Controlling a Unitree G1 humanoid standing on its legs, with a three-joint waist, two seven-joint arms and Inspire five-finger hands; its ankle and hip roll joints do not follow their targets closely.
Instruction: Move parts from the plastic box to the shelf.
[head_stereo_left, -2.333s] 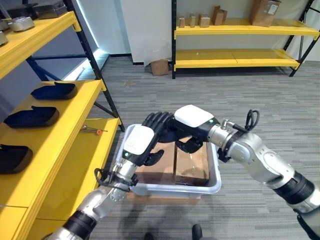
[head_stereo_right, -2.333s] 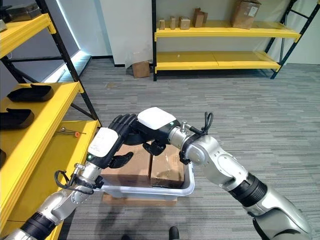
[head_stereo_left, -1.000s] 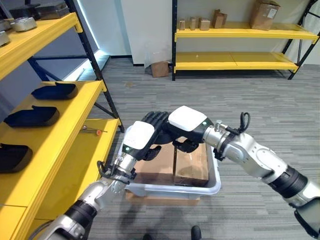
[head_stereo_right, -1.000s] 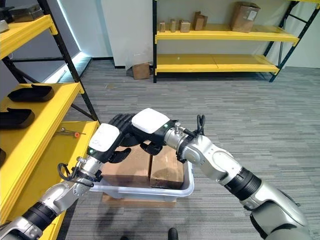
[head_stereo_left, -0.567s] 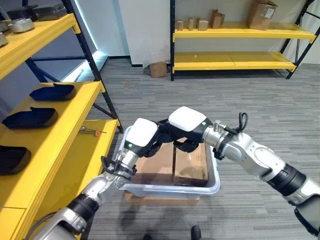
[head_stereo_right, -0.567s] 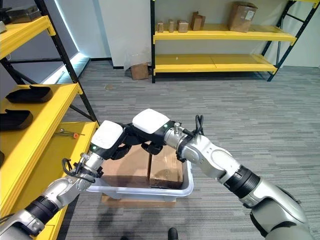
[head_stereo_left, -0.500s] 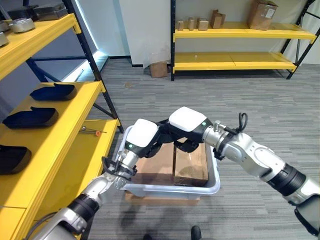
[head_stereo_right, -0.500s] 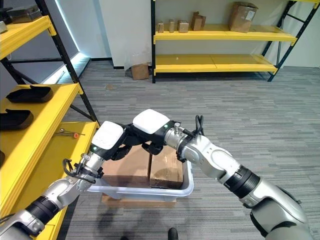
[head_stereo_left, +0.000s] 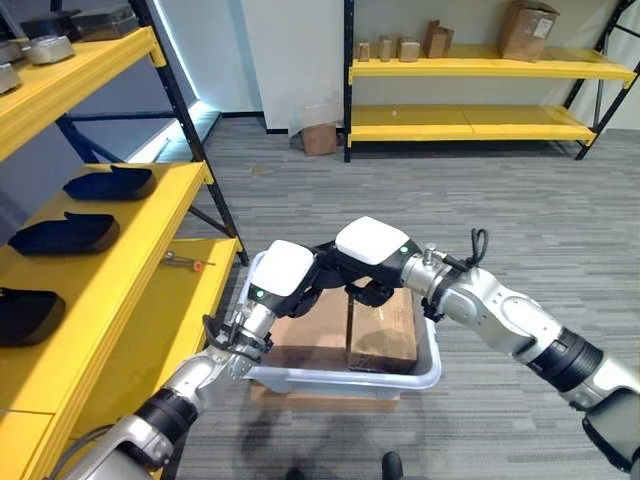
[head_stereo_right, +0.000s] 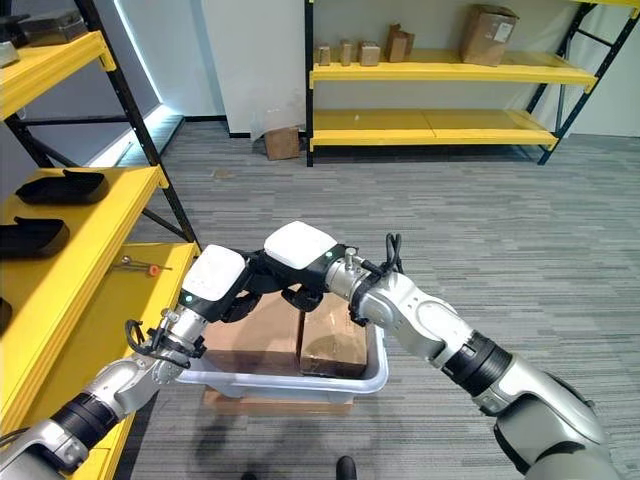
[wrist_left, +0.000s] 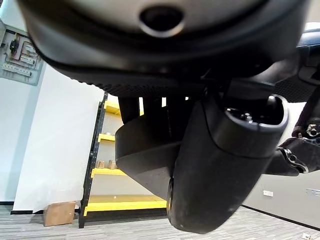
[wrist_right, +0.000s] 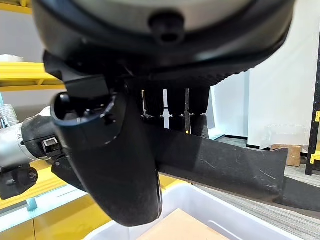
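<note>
1. Grey carpet floor (head_stereo_left: 400, 200) carries the plastic box (head_stereo_left: 425, 375), which holds cardboard cartons (head_stereo_left: 382, 330), beside the yellow shelf (head_stereo_left: 150, 300).
2. Above the box, the left robot hand (head_stereo_left: 285, 275) and right robot hand (head_stereo_left: 365, 250) meet, both curled round a black part (wrist_right: 225, 165).
3. More black parts (head_stereo_left: 65, 232) lie on the shelf.

Bright, even indoor light; soft shadows; wrist views' near bulk blurred.
</note>
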